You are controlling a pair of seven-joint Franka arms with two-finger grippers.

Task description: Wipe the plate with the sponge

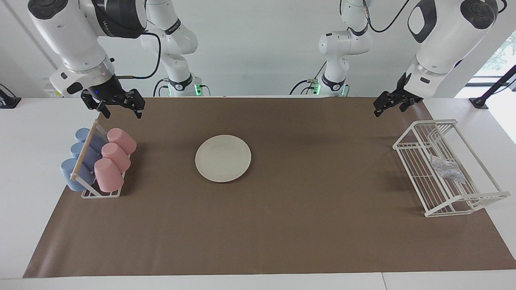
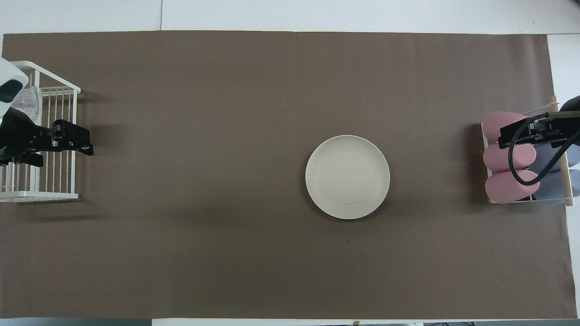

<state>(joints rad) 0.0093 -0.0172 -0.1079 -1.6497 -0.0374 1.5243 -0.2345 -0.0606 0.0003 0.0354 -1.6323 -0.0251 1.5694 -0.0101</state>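
Observation:
The cream-white plate [image 1: 223, 158] [image 2: 347, 177] lies flat on the brown mat, toward the right arm's end of the table. The silvery wrinkled sponge [image 1: 445, 168] [image 2: 26, 102] lies in the white wire rack [image 1: 467, 203] [image 2: 41, 195] at the left arm's end, with nothing touching it. My left gripper [image 1: 388, 109] [image 2: 84, 145] hangs open and empty in the air over the mat, by the rack's corner. My right gripper [image 1: 120, 111] [image 2: 504, 138] hangs open and empty above the cup rack's edge, well clear of the plate.
A small rack [image 1: 100, 193] holds pink cups [image 1: 108, 175] and blue cups [image 1: 72, 173] on their sides at the right arm's end. The brown mat [image 1: 306, 225] covers most of the table.

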